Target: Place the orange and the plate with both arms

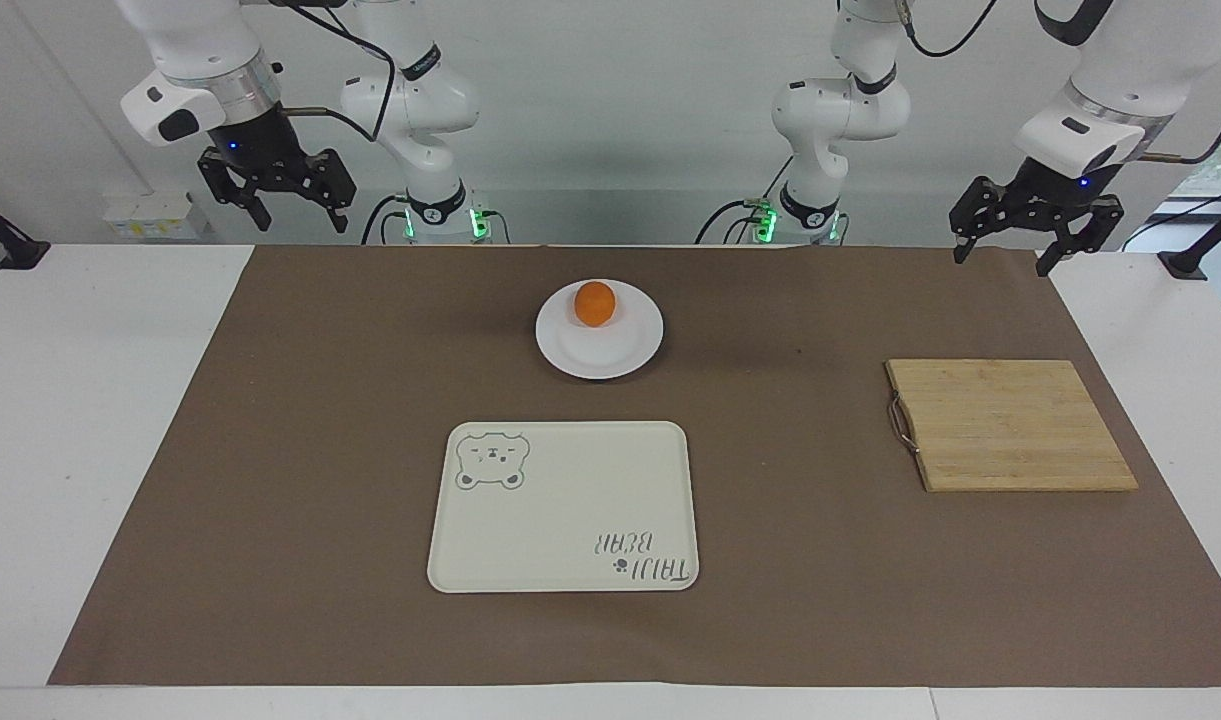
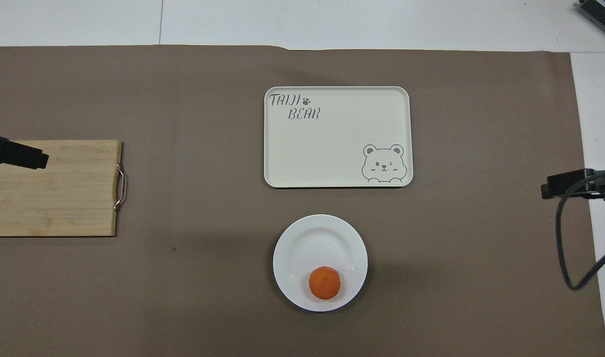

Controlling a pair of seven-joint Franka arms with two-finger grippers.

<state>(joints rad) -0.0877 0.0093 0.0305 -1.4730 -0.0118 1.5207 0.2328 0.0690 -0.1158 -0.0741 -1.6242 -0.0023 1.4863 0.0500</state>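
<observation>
Pincers: two, open; left pincer (image 1: 1004, 252), right pincer (image 1: 292, 212); one orange (image 1: 595, 303), one plate (image 1: 599, 355).

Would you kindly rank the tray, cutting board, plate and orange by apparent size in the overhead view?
1. Tray
2. Cutting board, partly cut off by the frame, so unsure
3. Plate
4. Orange

You see a bright orange fruit (image 1: 595, 303) on a glossy plain white plate (image 1: 625, 350). The tray (image 1: 560, 520) is cream, with a grey bear face and grey lettering. The cutting board (image 1: 1010, 425) shows pale striped wood — its handle metallic grey. A brown mat (image 1: 270, 450) covers the white table (image 1: 70, 400) — both grippers black.
</observation>
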